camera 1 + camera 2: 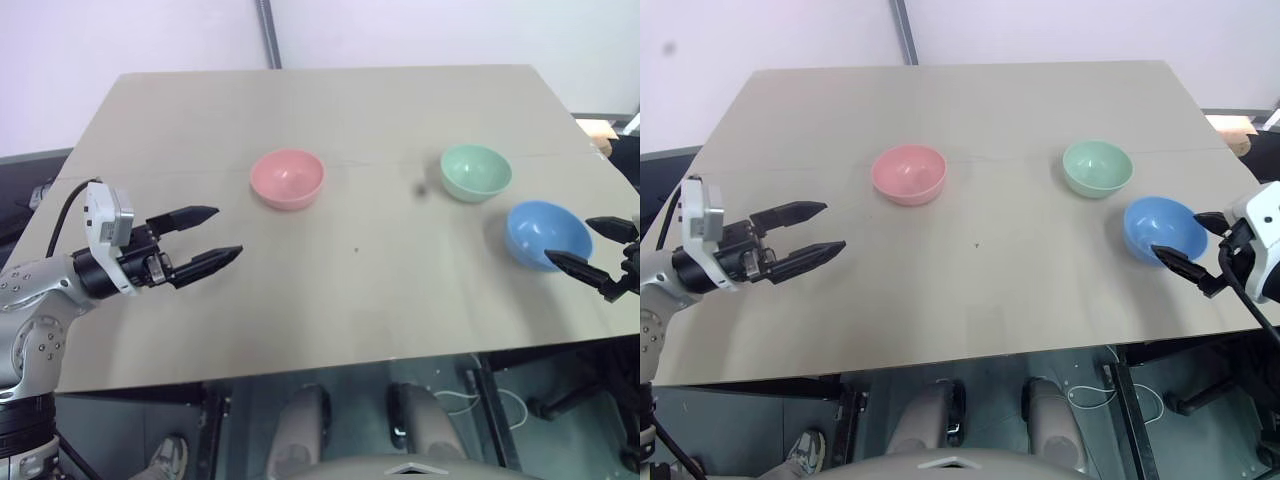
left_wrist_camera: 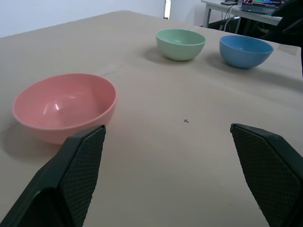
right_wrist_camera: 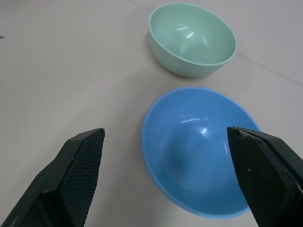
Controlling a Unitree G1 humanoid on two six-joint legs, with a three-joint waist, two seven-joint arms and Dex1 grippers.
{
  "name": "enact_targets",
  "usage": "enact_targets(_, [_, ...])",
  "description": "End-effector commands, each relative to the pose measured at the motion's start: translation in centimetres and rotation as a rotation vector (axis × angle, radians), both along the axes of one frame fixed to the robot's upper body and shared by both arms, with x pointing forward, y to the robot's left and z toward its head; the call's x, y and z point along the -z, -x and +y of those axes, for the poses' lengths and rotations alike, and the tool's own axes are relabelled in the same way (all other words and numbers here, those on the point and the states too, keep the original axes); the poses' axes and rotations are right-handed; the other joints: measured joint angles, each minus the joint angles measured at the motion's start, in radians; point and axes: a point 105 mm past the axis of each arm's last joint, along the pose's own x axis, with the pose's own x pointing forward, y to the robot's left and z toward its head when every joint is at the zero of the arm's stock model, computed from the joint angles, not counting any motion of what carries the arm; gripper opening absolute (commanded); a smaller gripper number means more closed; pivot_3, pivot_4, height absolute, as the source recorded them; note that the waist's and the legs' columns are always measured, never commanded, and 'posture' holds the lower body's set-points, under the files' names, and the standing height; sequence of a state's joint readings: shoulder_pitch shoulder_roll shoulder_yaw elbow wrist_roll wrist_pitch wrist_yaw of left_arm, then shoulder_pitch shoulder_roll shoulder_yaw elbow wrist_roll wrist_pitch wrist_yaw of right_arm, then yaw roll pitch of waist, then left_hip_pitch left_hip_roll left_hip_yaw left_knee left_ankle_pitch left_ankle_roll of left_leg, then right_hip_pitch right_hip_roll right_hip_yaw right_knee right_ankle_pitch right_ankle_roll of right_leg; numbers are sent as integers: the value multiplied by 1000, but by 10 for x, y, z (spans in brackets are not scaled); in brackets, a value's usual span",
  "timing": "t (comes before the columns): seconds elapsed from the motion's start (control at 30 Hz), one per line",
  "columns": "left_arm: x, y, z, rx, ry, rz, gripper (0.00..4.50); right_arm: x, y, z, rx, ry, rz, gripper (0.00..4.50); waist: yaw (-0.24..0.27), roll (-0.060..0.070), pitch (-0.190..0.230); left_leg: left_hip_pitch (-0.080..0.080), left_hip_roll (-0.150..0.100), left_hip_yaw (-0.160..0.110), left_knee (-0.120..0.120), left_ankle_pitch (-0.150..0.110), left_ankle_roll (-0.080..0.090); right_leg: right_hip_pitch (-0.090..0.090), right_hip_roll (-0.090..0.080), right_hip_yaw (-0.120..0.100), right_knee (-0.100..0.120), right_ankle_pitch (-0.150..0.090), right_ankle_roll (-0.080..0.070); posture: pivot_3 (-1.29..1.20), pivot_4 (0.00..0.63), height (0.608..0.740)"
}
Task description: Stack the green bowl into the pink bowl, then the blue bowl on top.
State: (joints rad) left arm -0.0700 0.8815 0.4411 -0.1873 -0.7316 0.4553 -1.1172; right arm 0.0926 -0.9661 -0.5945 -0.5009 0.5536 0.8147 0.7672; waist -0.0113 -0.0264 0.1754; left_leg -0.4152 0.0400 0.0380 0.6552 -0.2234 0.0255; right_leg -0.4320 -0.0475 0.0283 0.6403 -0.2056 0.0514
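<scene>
Pink, green and blue, the three bowls all sit apart and upright on the tan bench (image 1: pixel 330 300), so no stacking has begun; by my judgement the first step, moving the green bowl into the pink one, is only being set up. The pink bowl (image 1: pixel 287 178) rests left of centre, the green bowl (image 1: pixel 475 171) well to its right, and the blue bowl (image 1: pixel 546 233) just beside the green one, nearer the robot and close to the bench's right edge.

The left gripper (image 1: pixel 210 238) hovers over the near left part of the bench, short of the pink bowl, its fingers wide apart and holding nothing. The right gripper (image 1: pixel 1193 245) hangs at the right edge beside the blue bowl, fingers likewise spread and empty; through its wrist camera the blue bowl lies between the fingers with the green bowl beyond it.

The next move likely calls for the right arm to pass over or around the blue bowl without knocking it, pinch the green bowl's rim, lift it, and carry it across to set it inside the pink bowl.
</scene>
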Motion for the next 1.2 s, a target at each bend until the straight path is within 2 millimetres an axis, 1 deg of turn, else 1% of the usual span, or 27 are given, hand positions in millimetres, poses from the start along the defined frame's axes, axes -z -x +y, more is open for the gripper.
enact_targets(0.03, [-14,1,-7,27,2,-54,4454,-10,-4,3,-14,29,-57,4500,0,0,0,0,0,0,0,0,0,0,0,0,0,0,0,0,150,740])
enact_targets(0.1, [-13,-2,-12,44,32,-53,4454,-11,-9,9,-40,27,-69,4500,0,0,0,0,0,0,0,0,0,0,0,0,0,0,0,0,150,740])
enact_targets(0.3, [-14,-4,-18,57,55,-53,4454,-8,-24,29,-113,21,-80,4500,-3,0,0,0,0,0,0,0,0,0,1,0,0,0,0,0,150,740])
enact_targets(0.43, [-13,-5,-28,75,76,-64,4454,-2,-48,38,-105,74,-100,4500,-3,0,0,0,0,0,0,0,0,0,1,0,0,0,0,0,150,740])
enact_targets(0.5, [-12,-2,-36,104,85,-71,4454,4,-58,41,-111,84,-51,4500,-3,0,0,0,0,0,1,0,0,0,1,0,0,0,0,0,150,740])
enact_targets(0.67, [-16,7,-51,180,135,-90,4454,13,-76,47,-102,101,25,4500,-1,0,0,-1,0,0,1,0,0,0,1,0,0,2,-4,0,150,740])
enact_targets(0.87, [-16,15,-59,213,170,-108,4454,14,-107,62,-145,167,-23,4500,-6,0,0,0,0,0,1,0,0,0,1,1,1,2,-3,0,150,740])
enact_targets(0.97, [-13,18,-58,208,163,-107,4454,10,-121,75,-196,187,-70,4500,-6,0,0,0,0,0,1,0,0,0,1,1,1,2,-3,0,150,740])
enact_targets(1.03, [-10,14,-52,148,141,-105,4454,4,-126,88,-244,170,-103,4500,-5,0,0,0,0,0,1,0,0,0,1,1,1,2,-4,0,150,740])
enact_targets(1.1, [-8,6,-43,54,128,-104,4454,-3,-130,104,-296,153,-147,4500,-4,0,0,-1,0,0,1,0,0,-1,1,1,1,2,-4,0,150,740])
enact_targets(1.2, [-8,-8,-31,-109,106,-130,4454,-10,-129,124,-388,117,-197,4500,-4,0,0,-1,0,0,1,0,0,0,1,1,1,3,-4,0,150,740])
